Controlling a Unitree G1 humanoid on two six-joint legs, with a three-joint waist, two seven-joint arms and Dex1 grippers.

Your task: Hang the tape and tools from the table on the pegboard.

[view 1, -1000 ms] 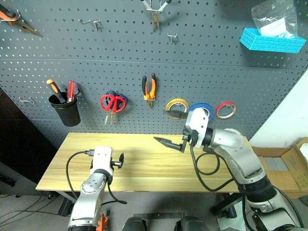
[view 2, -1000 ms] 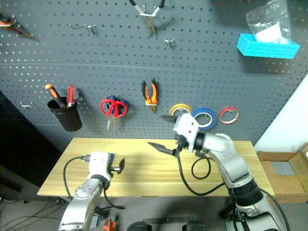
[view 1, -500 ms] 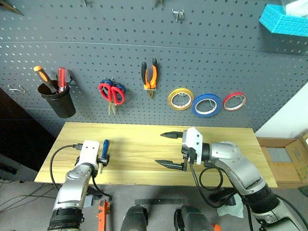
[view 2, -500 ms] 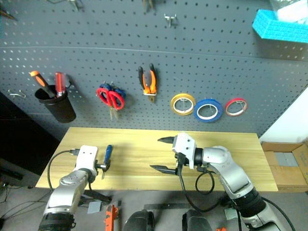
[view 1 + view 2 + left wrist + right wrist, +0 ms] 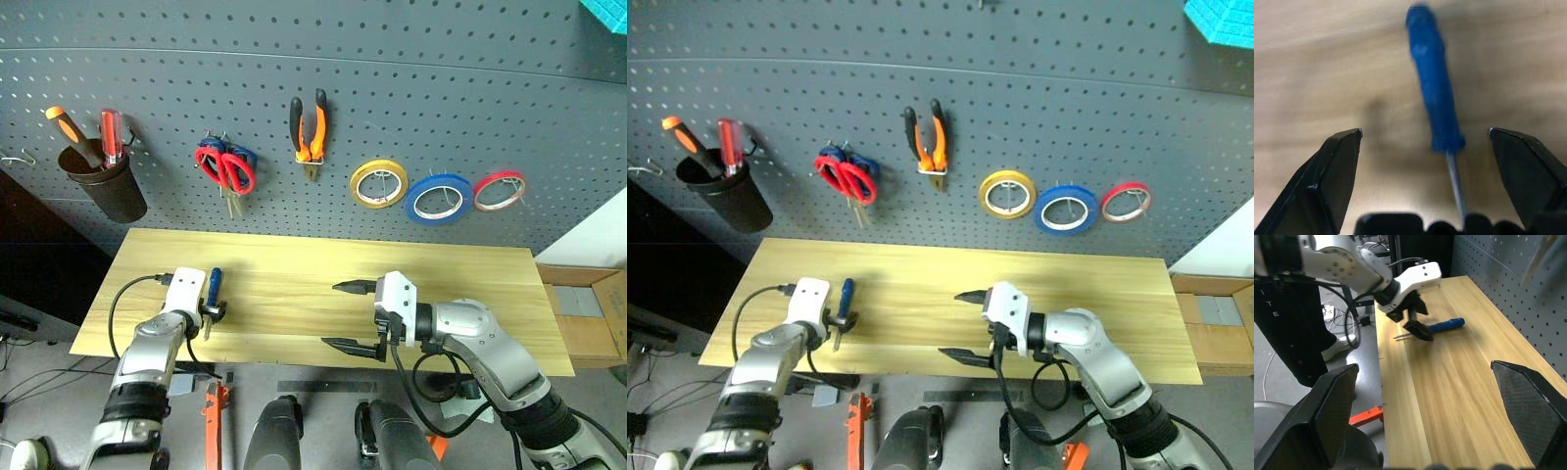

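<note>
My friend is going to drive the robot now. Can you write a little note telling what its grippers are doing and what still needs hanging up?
Left gripper: open, empty, fingers on either side of the blue-handled screwdriver lying near the table's left end.
Right gripper: open, empty, above the table's middle front.
Done: blue tape, red scissors and orange-and-black pliers already hang on the pegboard.
Left: close on the screwdriver, lift it and put it on the pegboard.
</note>
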